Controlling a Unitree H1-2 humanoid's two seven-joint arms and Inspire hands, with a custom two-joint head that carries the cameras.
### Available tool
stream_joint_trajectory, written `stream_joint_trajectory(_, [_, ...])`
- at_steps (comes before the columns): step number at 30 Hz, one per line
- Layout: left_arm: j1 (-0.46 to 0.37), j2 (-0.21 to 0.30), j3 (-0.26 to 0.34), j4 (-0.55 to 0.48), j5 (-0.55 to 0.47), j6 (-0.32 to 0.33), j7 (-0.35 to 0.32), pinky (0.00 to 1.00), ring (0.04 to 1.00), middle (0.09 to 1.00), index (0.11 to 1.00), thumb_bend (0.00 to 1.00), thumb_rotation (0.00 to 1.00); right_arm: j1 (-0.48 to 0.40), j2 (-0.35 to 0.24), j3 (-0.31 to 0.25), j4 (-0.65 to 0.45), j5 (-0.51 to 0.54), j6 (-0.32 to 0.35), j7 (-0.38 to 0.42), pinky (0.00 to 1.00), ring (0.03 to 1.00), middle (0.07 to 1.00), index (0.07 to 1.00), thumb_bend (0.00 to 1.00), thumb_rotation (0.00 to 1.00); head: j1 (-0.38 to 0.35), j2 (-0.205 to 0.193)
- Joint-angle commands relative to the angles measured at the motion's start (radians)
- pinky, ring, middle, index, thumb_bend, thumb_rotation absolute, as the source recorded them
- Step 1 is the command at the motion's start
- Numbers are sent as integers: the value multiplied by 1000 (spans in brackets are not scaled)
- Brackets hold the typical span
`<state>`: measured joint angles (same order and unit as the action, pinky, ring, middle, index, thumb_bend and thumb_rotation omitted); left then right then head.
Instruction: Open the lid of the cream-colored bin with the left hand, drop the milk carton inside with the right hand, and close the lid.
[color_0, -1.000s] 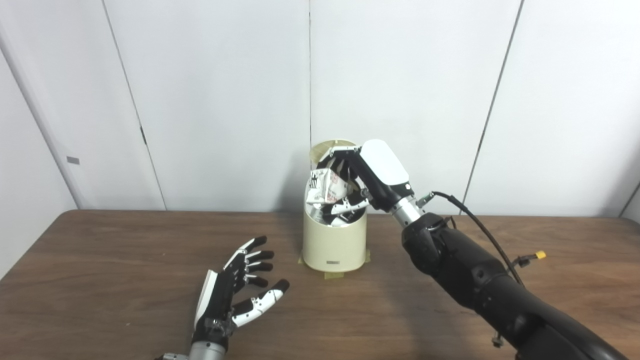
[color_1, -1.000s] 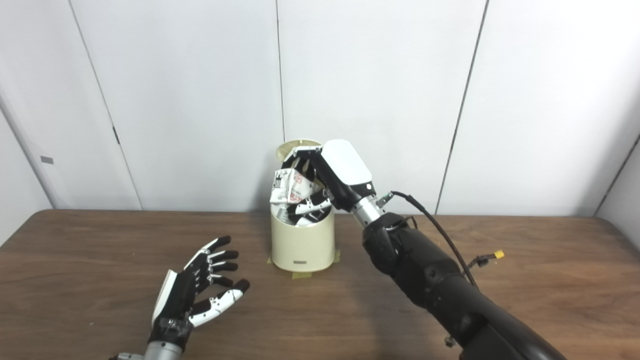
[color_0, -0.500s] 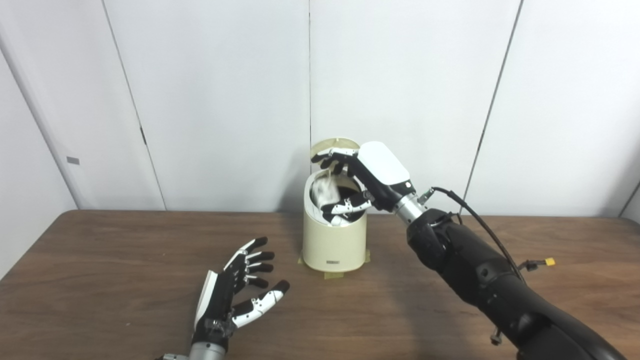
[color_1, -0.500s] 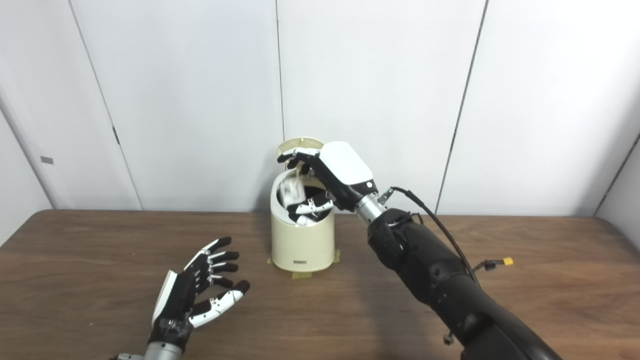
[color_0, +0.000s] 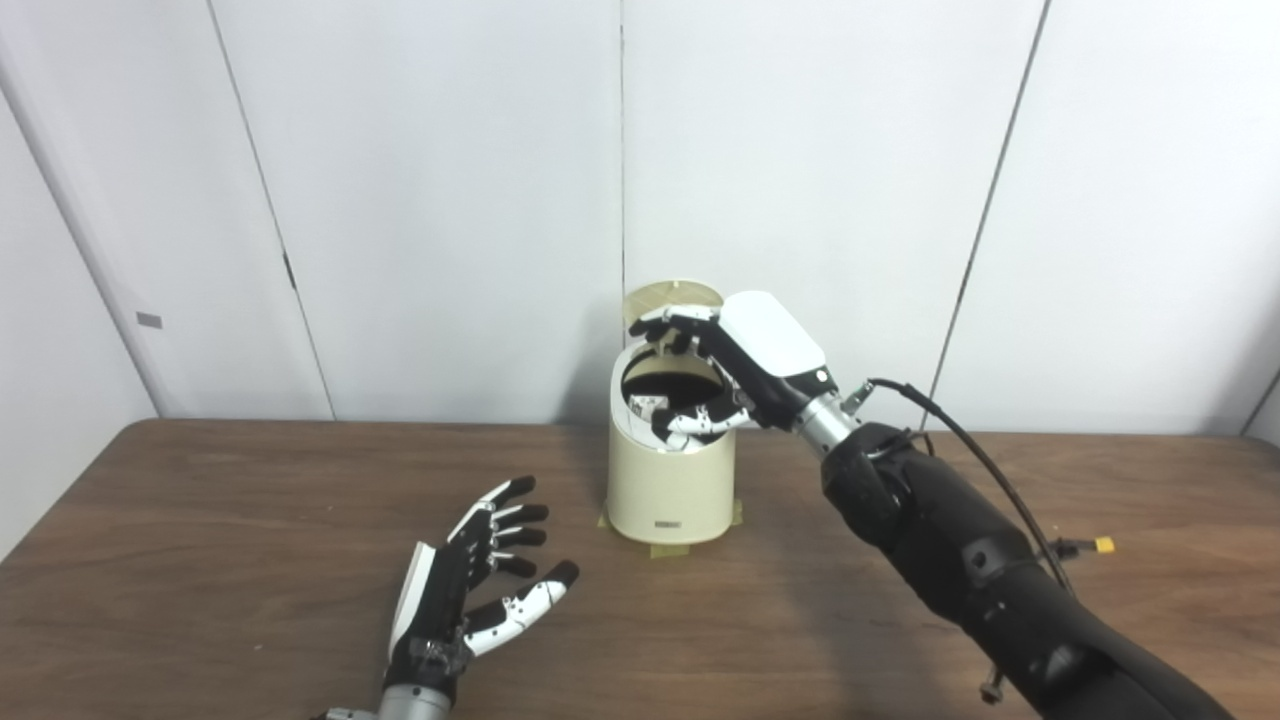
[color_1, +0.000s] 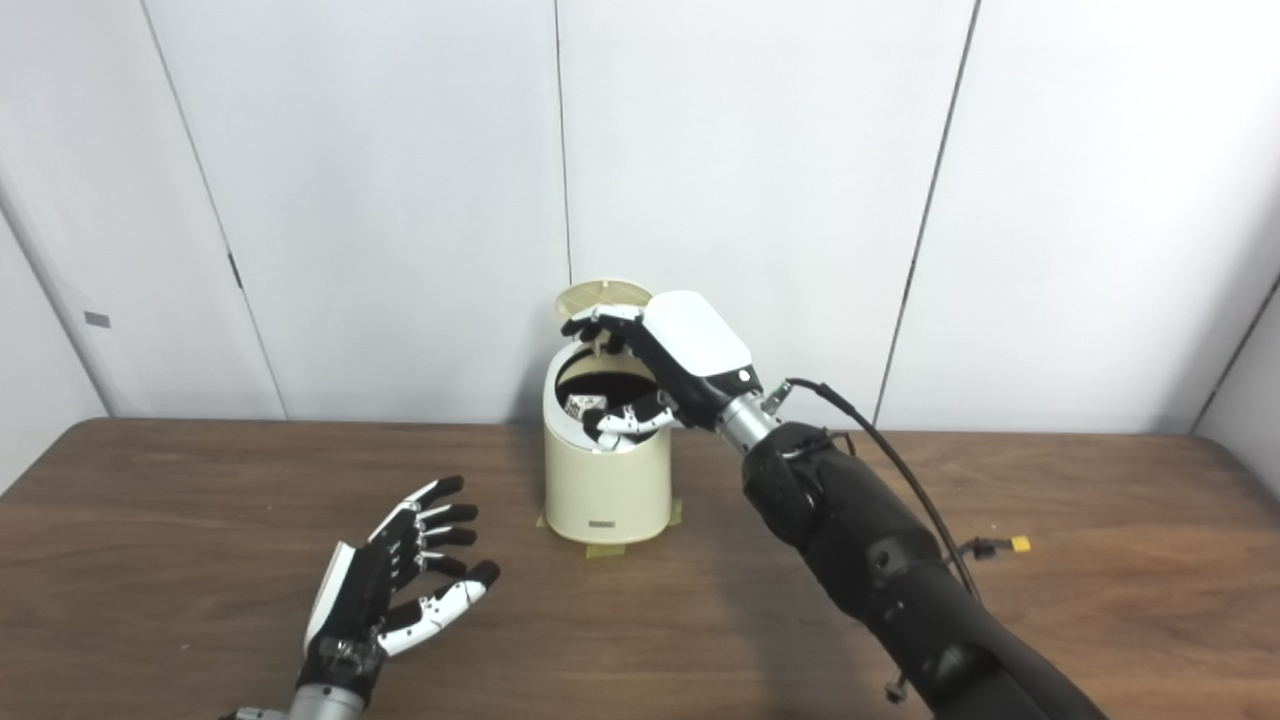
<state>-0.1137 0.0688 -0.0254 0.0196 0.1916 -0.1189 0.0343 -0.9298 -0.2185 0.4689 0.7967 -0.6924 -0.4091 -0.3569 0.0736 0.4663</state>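
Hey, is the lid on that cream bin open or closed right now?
Open. The lid stands upright behind the bin, leaving its dark mouth uncovered, with the right hand over it and the carton showing inside.

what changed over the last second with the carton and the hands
The right hand let go of the milk carton, which dropped into the cream-colored bin; only a corner shows inside. That hand, now open, hovers over the opening. The lid stayed up, and the left hand stayed open, palm facing right, over the table.
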Motion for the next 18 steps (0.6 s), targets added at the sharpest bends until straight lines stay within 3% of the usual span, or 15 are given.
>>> stream_joint_trajectory(1, [-5, 11, 3, -13, 2, -22, 5, 603, 715, 765, 852, 647, 185, -31, -22, -34, -43, 2, -33, -50, 473, 565, 667, 710, 867, 200, 1, 0])
stream_joint_trajectory(7, [-6, 16, 4, -7, 1, -26, 4, 590, 710, 763, 852, 645, 185, 40, -31, -79, -175, -13, -59, -152, 363, 452, 567, 636, 827, 150, -7, 0])
stream_joint_trajectory(10, [-7, 19, 4, -5, 4, -26, 4, 589, 708, 764, 852, 650, 197, 84, -53, -75, -255, 10, -61, -209, 311, 410, 537, 622, 770, 131, -8, -1])
stream_joint_trajectory(14, [-10, 22, 4, 0, 3, -27, 2, 585, 703, 764, 852, 648, 197, 160, -83, -73, -359, 53, -61, -290, 317, 410, 532, 626, 725, 152, -16, -2])
stream_joint_trajectory(18, [-15, 27, 4, 8, 2, -34, 2, 584, 704, 765, 849, 638, 186, 288, -80, -110, -445, 134, -60, -301, 314, 419, 577, 674, 730, 206, -14, -2])
